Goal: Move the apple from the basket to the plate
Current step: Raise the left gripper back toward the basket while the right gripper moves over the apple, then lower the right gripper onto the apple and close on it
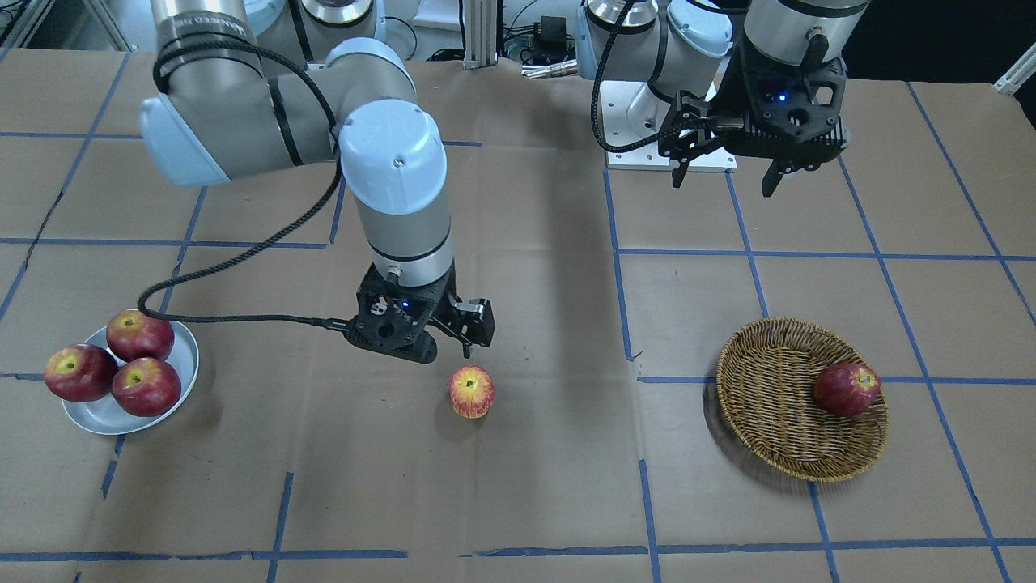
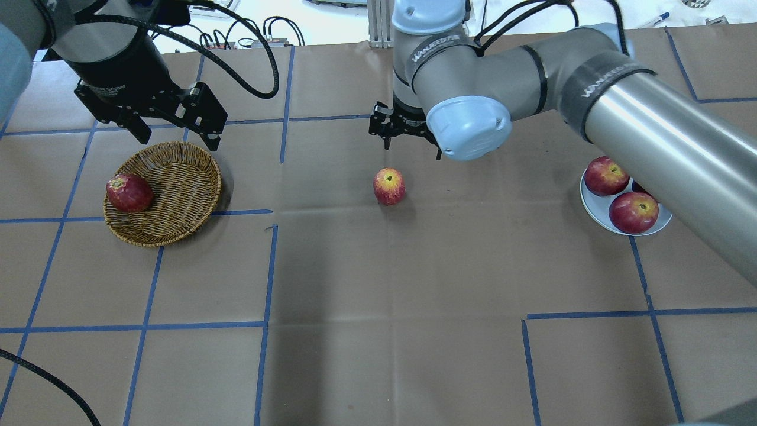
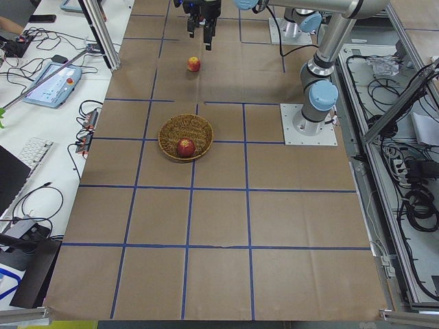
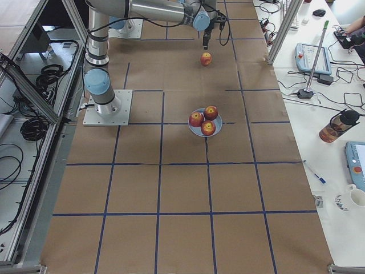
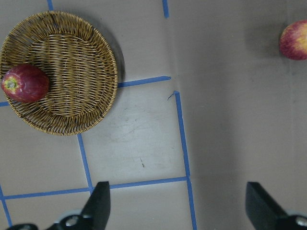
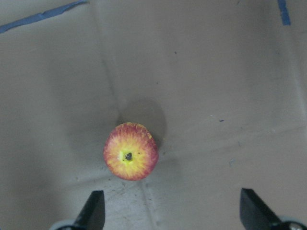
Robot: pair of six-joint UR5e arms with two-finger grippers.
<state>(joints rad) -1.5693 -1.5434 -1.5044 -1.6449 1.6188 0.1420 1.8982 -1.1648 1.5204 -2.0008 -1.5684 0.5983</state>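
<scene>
Right wrist view: apple red-streaked, yellow crown, stem up; right gripper jaws apart.

Five apples, one basket, one plate

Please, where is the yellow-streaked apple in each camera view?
Front-facing: apple low centre.
Overhead: apple centre.
Exterior left: apple top, left of centre.
Exterior right: apple top, right of centre.
Left wrist: apple top right edge.
Right wrist: apple left of centre.
Landmark: the open right pincer, close by it.
</scene>
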